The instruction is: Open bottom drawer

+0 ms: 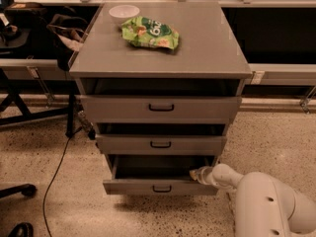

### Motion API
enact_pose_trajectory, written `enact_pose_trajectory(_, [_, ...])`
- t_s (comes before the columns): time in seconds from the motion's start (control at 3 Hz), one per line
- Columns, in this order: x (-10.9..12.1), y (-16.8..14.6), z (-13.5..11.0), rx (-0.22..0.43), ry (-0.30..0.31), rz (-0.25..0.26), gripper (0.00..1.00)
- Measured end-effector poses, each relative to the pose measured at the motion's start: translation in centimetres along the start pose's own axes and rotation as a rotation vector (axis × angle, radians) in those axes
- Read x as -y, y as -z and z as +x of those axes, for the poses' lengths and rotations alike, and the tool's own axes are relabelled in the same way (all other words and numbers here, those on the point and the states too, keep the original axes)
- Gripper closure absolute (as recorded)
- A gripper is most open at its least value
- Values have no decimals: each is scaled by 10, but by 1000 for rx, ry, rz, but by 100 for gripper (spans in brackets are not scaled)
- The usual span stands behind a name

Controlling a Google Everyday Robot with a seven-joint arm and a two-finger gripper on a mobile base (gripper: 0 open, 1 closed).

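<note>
While parked low at the right front corner of the grey cabinet (207,43), stretched one fat white arm (266,201) in toward its lowest level. Had three grey drawers stacked in that cabinet, all out a little. Showed the top drawer (118,108) as the tallest, right under the cabinet's top. Held the middle drawer (123,144) just below that. Put the bottom drawer (128,186) lowest on the cabinet, near the floor, sticking out the most of the three, with a dark gap behind its front. Looked partly open already, maybe with more to go.

Lay on the cabinet's top, toward the back left: a green snack bag (150,32), and just behind it a white bowl (124,11).

Rested the gripper (196,174) at the right end of the bottom drawer, up by the top edge of its front, maybe touching. Had it closed, but could not tell if holding anything. Sat well to the gripper's left, in the middle of that front: the small black handle (162,188). Ran long from the cabinet's left side to its right, that drawer front. Needed a straight pull out from the cabinet's face, so tugging at the right end alone could turn the drawer crooked.
</note>
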State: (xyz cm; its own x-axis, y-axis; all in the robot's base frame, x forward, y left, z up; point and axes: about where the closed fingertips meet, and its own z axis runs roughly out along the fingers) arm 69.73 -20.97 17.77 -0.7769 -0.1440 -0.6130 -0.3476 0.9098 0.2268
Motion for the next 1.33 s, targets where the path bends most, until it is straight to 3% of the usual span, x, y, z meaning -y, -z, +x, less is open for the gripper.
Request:
enact_pose_trajectory(0.33, [-10, 4, 20, -37, 62, -66, 100])
enact_pose_trajectory(0.67, [-10, 5, 20, -37, 62, -66, 100])
enact_pose_trajectory(1.0, [-20, 16, 43, -57, 113, -161, 100])
enact_pose_trajectory(1.33, [-20, 16, 43, -57, 113, -161, 100])
